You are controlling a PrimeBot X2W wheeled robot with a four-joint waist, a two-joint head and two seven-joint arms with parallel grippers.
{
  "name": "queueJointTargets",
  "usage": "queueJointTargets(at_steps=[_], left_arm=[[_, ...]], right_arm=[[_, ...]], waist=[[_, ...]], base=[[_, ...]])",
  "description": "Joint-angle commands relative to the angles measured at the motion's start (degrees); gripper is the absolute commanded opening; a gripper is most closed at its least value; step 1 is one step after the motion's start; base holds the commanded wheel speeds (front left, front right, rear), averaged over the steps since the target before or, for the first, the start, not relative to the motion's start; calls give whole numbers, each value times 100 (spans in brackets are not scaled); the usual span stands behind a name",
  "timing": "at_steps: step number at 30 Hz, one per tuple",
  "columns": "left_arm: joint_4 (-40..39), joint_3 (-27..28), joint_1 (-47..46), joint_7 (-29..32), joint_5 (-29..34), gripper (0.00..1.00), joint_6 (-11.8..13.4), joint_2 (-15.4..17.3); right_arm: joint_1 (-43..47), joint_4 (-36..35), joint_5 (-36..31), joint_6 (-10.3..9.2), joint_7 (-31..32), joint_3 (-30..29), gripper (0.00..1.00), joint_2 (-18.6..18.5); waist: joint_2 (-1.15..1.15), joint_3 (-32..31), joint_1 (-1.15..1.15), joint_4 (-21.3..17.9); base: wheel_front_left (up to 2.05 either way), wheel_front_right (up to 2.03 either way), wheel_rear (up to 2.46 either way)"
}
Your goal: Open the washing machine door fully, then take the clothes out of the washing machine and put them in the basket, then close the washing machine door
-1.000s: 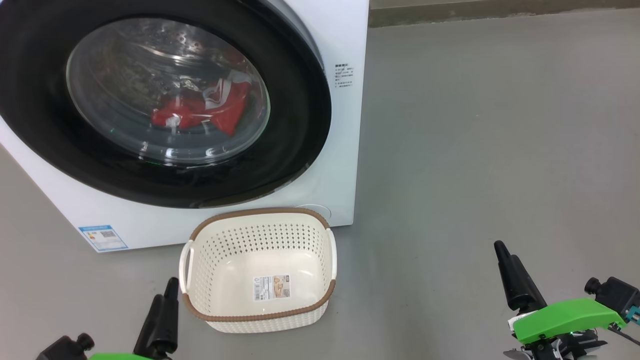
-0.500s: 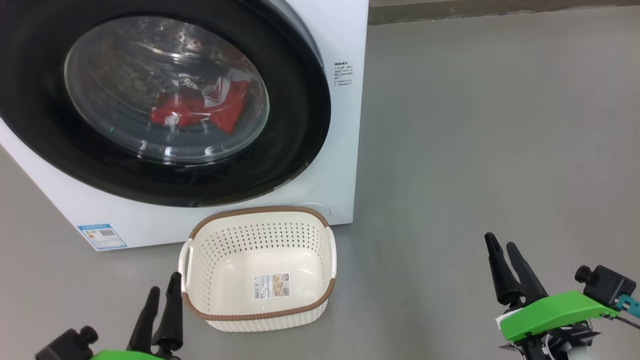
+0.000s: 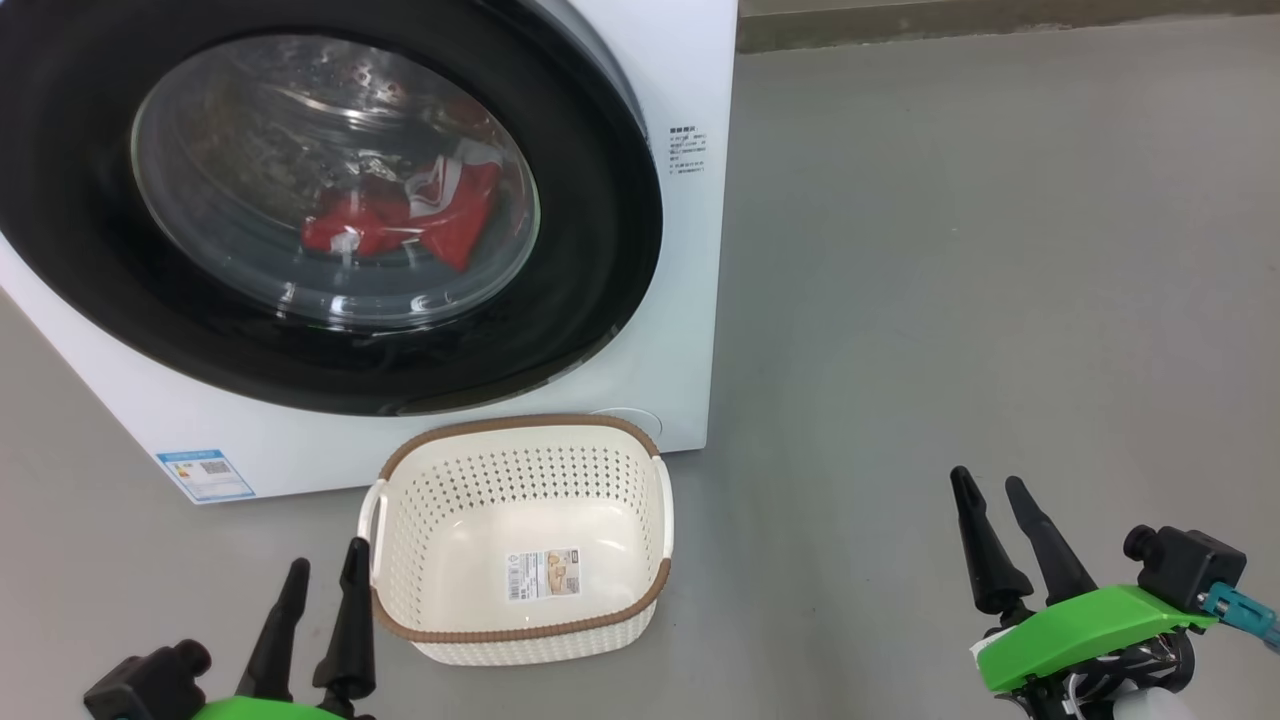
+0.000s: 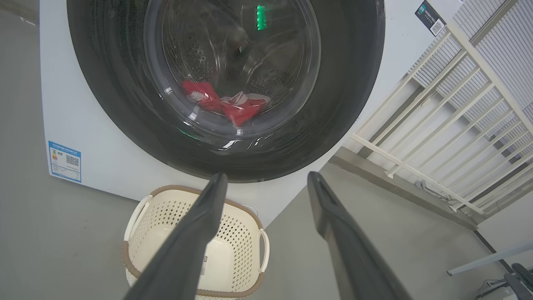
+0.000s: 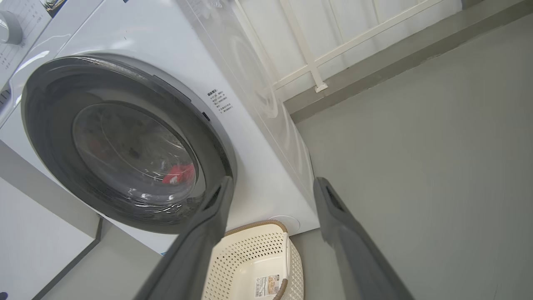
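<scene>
The white washing machine [image 3: 690, 80] fills the upper left of the head view. Its door [image 3: 600, 200], black-rimmed with a glass bowl, is closed against it. Red and white clothes [image 3: 410, 225] lie inside behind the glass, also seen as clothes [image 4: 225, 104] in the left wrist view. The cream basket [image 3: 520, 440] stands empty on the floor in front of the machine. My left gripper [image 3: 325, 555] is open at the lower left, just beside the basket's left handle. My right gripper [image 3: 990, 485] is open at the lower right, well clear of the basket.
Grey floor [image 3: 950, 250] stretches to the right of the machine. A white railing [image 4: 437, 125] stands beyond the machine's right side. A blue label [image 3: 205, 475] sits on the machine's lower front corner.
Both grippers have stayed open. The right gripper has shifted a little to the left and up; the left gripper has risen slightly.
</scene>
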Motion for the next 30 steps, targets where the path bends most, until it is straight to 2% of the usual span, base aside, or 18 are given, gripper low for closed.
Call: queueJointTargets(at_steps=[1, 30], left_arm=[[-193, 90, -237, -75, 203, 100, 46, 99], [-409, 175, -375, -584, 2330, 100, 123, 140]], right_arm=[[-301, -136, -205, 1, -85, 90, 100, -71], [-499, -285, -2383, 2, -590, 357, 100, -112]], waist=[[0, -3, 0, 2], [0, 109, 0, -21]], base=[[0, 0, 0], [0, 0, 0]])
